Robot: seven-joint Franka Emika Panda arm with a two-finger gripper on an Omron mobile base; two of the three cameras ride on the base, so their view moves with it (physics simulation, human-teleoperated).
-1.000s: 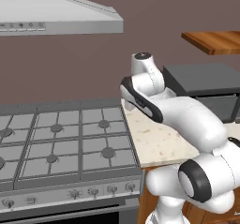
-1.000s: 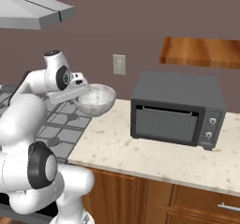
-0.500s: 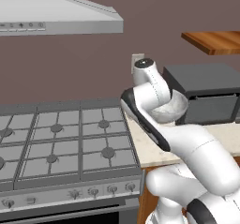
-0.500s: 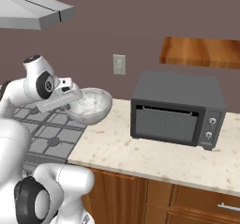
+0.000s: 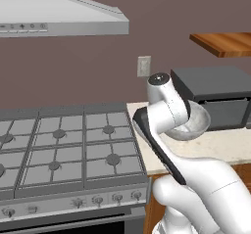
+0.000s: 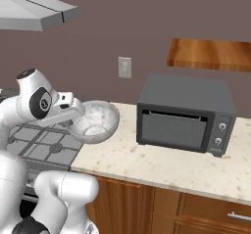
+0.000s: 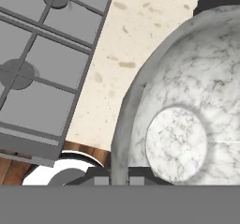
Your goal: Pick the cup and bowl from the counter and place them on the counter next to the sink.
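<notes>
The counter (image 6: 162,164) ran cream and speckled beside the grey stove (image 5: 63,150), with a dark microwave (image 6: 184,113) standing on it by the wall. The bowl (image 6: 95,122), pale and marbled, hung in the air above the counter's stove-side edge, clear of the surface. The gripper (image 6: 73,114) was closed narrow on the bowl's rim at the side nearest the arm, and in the hand view its fingertips (image 7: 101,178) pinched that rim.

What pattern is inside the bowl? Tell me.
The bowl is pale grey-white with fine dark marble-like veins, best seen in the hand view.
</notes>
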